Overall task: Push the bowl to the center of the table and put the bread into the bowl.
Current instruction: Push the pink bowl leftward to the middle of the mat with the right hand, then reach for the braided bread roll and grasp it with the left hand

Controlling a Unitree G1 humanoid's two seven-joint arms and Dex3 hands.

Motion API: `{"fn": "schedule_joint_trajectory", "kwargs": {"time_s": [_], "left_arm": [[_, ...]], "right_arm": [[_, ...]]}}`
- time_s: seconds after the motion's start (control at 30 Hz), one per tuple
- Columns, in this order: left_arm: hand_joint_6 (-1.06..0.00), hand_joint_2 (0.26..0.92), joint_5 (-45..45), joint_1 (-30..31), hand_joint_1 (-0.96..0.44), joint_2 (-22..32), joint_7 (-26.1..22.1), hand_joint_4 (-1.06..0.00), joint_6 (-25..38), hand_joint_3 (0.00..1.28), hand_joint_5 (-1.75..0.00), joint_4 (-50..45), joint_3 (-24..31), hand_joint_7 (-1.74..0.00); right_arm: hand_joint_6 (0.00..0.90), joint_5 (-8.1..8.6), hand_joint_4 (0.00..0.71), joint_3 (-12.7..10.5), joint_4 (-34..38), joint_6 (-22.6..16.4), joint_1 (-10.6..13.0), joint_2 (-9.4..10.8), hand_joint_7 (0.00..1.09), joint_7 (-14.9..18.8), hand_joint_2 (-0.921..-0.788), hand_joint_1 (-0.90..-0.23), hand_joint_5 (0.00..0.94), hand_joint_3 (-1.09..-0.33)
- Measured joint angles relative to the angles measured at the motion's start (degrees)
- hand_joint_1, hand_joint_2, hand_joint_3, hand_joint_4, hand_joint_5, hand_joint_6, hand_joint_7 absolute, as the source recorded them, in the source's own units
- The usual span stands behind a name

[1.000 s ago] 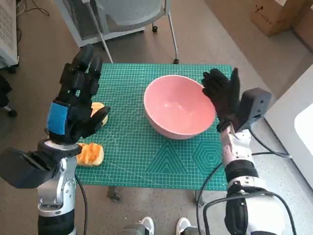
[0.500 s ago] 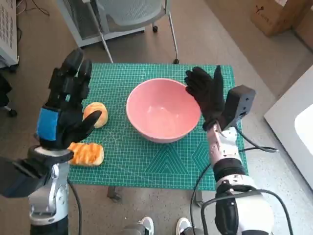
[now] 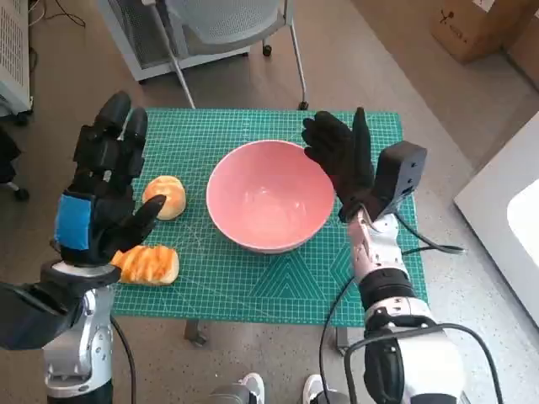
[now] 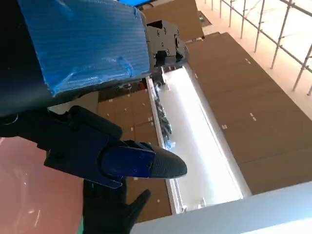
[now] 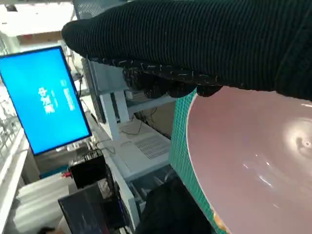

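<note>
The pink bowl (image 3: 269, 196) is seen near the middle of the table (image 3: 278, 278), on the green cutting mat. The right robot hand (image 3: 341, 160) is laid flat against the bowl's right rim, fingers extended and nothing held. The left robot hand (image 3: 103, 189) is raised above the table's left edge, fingers spread and nothing gripped. A round bread roll (image 3: 166, 195) is found just left of the bowl, and a ridged bread piece (image 3: 150, 263) nearer the table's front-left corner.
</note>
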Motion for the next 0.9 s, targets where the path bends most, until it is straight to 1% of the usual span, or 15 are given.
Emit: {"fn": "schedule_joint_trajectory", "kwargs": {"time_s": [0.07,0.17,0.27,0.33,0.47,0.53,0.63,0.73,0.8,0.83,0.87,0.9], "left_arm": [[0.0,0.921,0.05,0.03,-0.65,-0.01,0.2,-0.09,0.0,0.21,-0.01,0.0,-0.01,-0.39],[0.0,0.921,0.25,0.02,-0.65,-0.05,0.44,-0.09,0.0,0.21,-0.01,0.0,-0.05,-0.39],[0.0,0.921,0.7,0.02,-0.65,-0.07,0.47,-0.09,0.0,0.21,-0.01,0.0,-0.17,-0.39],[0.0,0.921,1.06,-0.02,-0.65,-0.07,0.49,-0.09,0.0,0.21,-0.01,0.0,-0.19,-0.39],[0.0,0.921,1.33,-0.07,-0.66,0.0,0.72,-0.1,0.19,0.21,-0.01,-0.26,-0.15,-0.39],[0.0,0.921,1.36,-0.07,-0.66,0.15,0.84,-0.1,0.79,0.21,-0.01,-1.05,0.0,-0.39],[0.0,0.921,1.35,-0.06,-0.67,1.09,0.76,-0.09,2.63,0.19,0.0,-3.37,0.38,-0.38],[0.0,0.921,1.43,0.03,-0.67,3.2,0.05,-0.06,5.11,0.14,0.0,-6.36,0.95,-0.36],[0.0,0.869,1.98,0.53,-0.64,6.33,-1.24,-0.03,8.34,0.08,0.0,-9.43,1.7,-0.33],[0.0,0.83,2.25,0.85,-0.59,8.29,-2.05,-0.02,10.35,0.05,0.0,-10.9,2.2,-0.32],[0.0,0.816,2.54,1.24,-0.57,10.72,-2.92,-0.01,12.66,0.04,0.0,-12.53,2.89,-0.32],[-0.02,0.775,3.04,1.6,-0.49,13.0,-3.78,-0.01,14.94,0.03,0.0,-13.96,3.48,-0.32]], "right_arm": [[0.261,0.41,0.078,-0.11,-0.56,-1.11,-0.45,-0.29,0.01,0.94,-0.921,-0.61,0.001,-0.907],[0.263,0.57,0.073,-0.28,-1.59,-3.7,-1.32,-1.02,0.01,2.52,-0.921,-0.623,0.0,-0.89],[0.278,0.75,0.082,-0.51,-2.55,-7.25,-2.15,-2.09,0.02,3.88,-0.921,-0.654,0.005,-0.85],[0.294,0.83,0.102,-0.57,-3.33,-10.22,-2.54,-2.82,0.02,4.74,-0.921,-0.669,0.014,-0.833],[0.32,0.9,0.144,-0.48,-5.32,-15.7,-2.71,-4.22,0.03,6.69,-0.921,-0.673,0.029,-0.819],[0.333,1.33,0.164,-0.5,-6.17,-17.59,-2.71,-4.64,0.04,8.02,-0.921,-0.675,0.033,-0.806],[0.34,2.64,0.189,-0.49,-7.58,-19.83,-2.61,-4.72,0.04,10.21,-0.921,-0.681,0.035,-0.783],[0.346,3.14,0.201,-0.37,-8.89,-21.1,-2.35,-4.75,0.03,11.68,-0.921,-0.687,0.031,-0.765],[0.359,3.44,0.206,-0.19,-9.74,-21.56,-2.12,-4.69,0.04,12.65,-0.921,-0.695,0.027,-0.751],[0.363,3.61,0.207,-0.11,-10.06,-21.72,-2.03,-4.65,0.04,13.06,-0.921,-0.7,0.025,-0.742],[0.365,3.86,0.208,-0.05,-10.4,-21.81,-1.94,-4.64,0.04,13.37,-0.921,-0.702,0.024,-0.739],[0.37,4.06,0.21,0.0,-10.76,-21.89,-1.84,-4.64,0.04,13.63,-0.921,-0.707,0.022,-0.729]]}}
